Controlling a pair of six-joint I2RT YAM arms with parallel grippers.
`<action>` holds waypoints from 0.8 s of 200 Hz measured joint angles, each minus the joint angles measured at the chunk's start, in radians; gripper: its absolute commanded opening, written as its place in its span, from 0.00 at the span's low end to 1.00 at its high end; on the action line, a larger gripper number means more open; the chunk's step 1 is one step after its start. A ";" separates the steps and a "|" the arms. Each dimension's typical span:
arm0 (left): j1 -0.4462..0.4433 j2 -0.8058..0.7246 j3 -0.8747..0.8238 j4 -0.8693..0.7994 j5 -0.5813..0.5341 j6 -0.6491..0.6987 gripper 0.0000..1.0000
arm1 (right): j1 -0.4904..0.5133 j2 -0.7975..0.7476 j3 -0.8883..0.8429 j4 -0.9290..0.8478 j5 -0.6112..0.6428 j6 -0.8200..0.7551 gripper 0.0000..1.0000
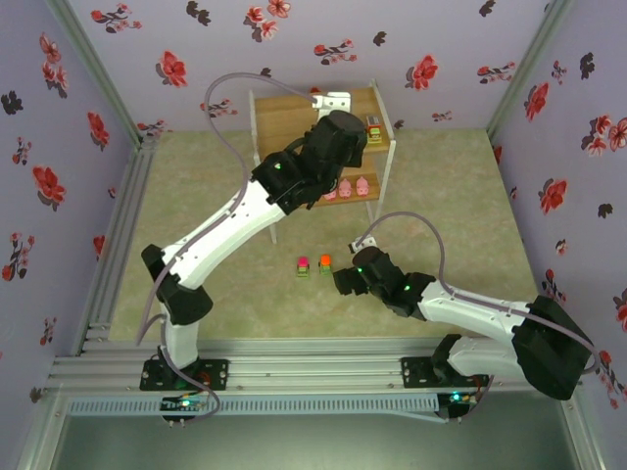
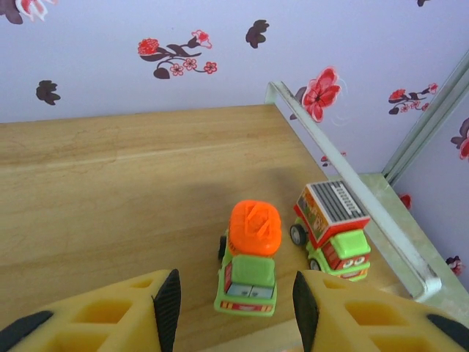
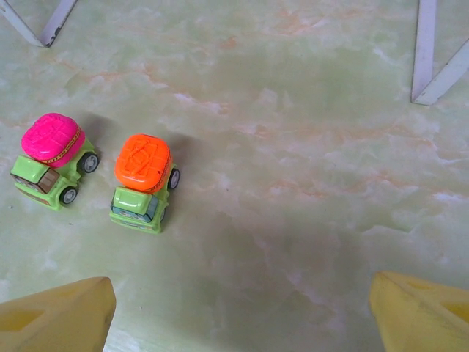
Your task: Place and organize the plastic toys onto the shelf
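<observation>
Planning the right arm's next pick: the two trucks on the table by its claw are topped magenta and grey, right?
Not quite. The right wrist view shows the magenta-topped truck beside an orange-topped truck, not a grey one. Both do stand on the table ahead of the open right claw.

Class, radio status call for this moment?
Left fingers open astride orange truck on top shelf. Right fingers open near magenta truck, second orange truck, on table. Nothing blocking.

A lab-style robot test booth: flowered wallpaper panels (image 1: pixel 294 49) and aluminium rails (image 1: pixel 294 367) surround the counter (image 1: pixel 441 196).
</observation>
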 measured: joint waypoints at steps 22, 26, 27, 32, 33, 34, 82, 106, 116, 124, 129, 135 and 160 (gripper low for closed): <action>-0.014 -0.048 -0.069 0.010 -0.009 0.005 0.48 | 0.000 0.000 0.000 0.000 0.005 0.000 0.90; -0.016 -0.057 -0.082 0.012 -0.010 0.005 0.48 | 0.000 0.000 0.000 0.000 0.005 0.000 0.90; -0.016 -0.058 -0.084 0.013 -0.010 0.005 0.48 | 0.000 0.000 0.000 0.000 0.006 0.000 0.90; -0.019 -0.070 -0.102 0.016 -0.011 0.005 0.48 | 0.000 0.000 0.000 0.000 0.007 0.000 0.90; -0.020 -0.071 -0.104 0.017 -0.011 0.006 0.48 | 0.000 0.000 0.000 0.000 0.007 0.000 0.91; -0.020 -0.074 -0.109 0.018 -0.011 0.006 0.48 | 0.000 0.000 0.000 0.000 0.008 0.000 0.91; -0.047 -0.165 -0.273 0.069 -0.035 0.027 0.48 | 0.000 -0.002 0.000 0.000 0.013 0.000 0.91; -0.060 -0.196 -0.340 0.091 -0.037 0.039 0.48 | 0.000 -0.014 -0.002 0.000 0.019 0.000 0.90; -0.066 -0.214 -0.375 0.106 -0.039 0.047 0.48 | 0.000 -0.020 -0.003 0.000 0.019 0.000 0.90; -0.072 -0.231 -0.409 0.120 -0.044 0.055 0.48 | 0.000 -0.023 -0.004 0.001 0.020 0.000 0.90; -0.077 -0.243 -0.431 0.126 -0.045 0.060 0.48 | 0.000 -0.024 -0.005 0.001 0.020 0.000 0.91; -0.081 -0.253 -0.452 0.132 -0.045 0.063 0.48 | 0.000 -0.024 -0.006 0.001 0.020 0.000 0.91; -0.098 -0.291 -0.521 0.151 -0.051 0.079 0.48 | 0.000 -0.024 -0.011 0.001 0.037 0.000 0.93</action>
